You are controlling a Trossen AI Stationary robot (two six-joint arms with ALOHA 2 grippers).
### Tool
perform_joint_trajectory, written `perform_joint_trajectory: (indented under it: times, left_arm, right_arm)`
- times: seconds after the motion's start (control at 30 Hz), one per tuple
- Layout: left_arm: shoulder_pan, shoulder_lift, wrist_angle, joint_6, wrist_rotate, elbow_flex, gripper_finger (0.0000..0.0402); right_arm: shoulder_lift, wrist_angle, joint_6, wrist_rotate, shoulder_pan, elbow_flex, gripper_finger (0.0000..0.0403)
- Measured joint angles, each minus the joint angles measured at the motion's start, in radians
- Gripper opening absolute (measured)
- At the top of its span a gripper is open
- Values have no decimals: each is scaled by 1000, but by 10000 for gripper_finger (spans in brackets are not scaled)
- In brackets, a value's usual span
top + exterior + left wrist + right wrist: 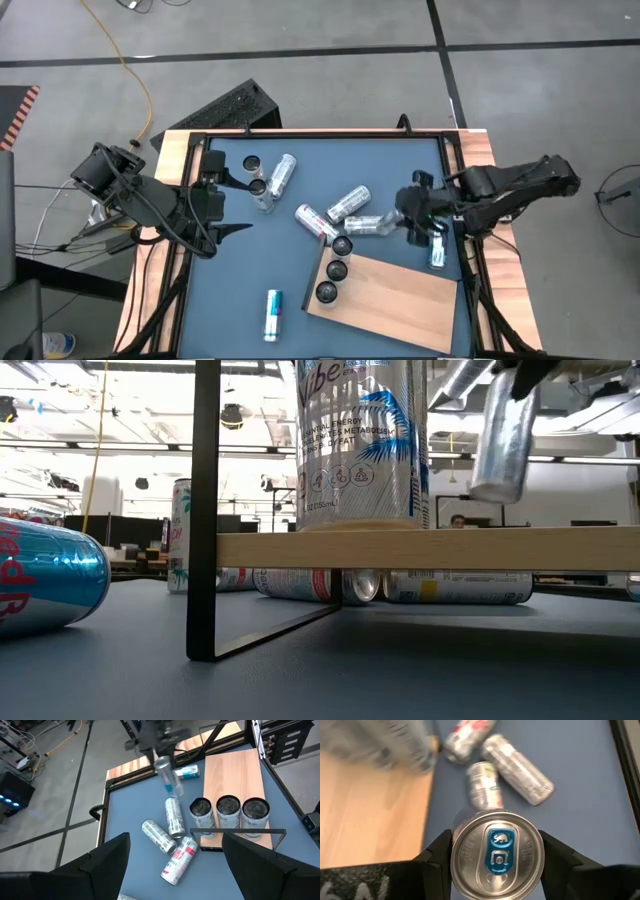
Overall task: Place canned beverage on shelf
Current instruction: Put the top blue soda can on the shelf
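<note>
The held can [496,853], centre-right of the high view, is clamped between the fingers of the right gripper [437,237], tilted, its lid toward the wrist camera. Three upright cans [228,813] stand on the shelf [395,300]; one reads "Vibe". Left gripper [232,230]: spread wide, empty.

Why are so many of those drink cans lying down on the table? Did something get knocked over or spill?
No spill shows. Several cans lie on their sides on the blue table, such as one near the middle. Three cans stand upright along the shelf edge. The right gripper holds another can in the air.
</note>
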Motion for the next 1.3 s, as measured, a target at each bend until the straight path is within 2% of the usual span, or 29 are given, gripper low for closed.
perform_joint_trajectory:
  times: [0.23, 0.37, 0.57, 0.8, 1.07, 1.3]
  left_arm:
    - [0, 0, 0, 7, -1, 0, 303]
    - [0, 1, 0, 7, -1, 0, 303]
    - [0, 2, 0, 7, -2, 0, 303]
    - [0, 2, 5, 11, -3, -42, 303]
    - [0, 2, 33, 50, -3, -93, 303]
    - [0, 2, 60, 59, -3, -93, 303]
  right_arm:
    - [137, -31, -219, 1, 228, 108, 197]
    - [239, -25, -261, 11, 303, 194, 198]
    - [378, -46, -310, 1, 328, 310, 203]
    - [502, -40, -343, -109, 311, 385, 204]
    - [583, 54, -417, -121, 342, 388, 204]
    - [588, 183, -431, -119, 362, 387, 205]
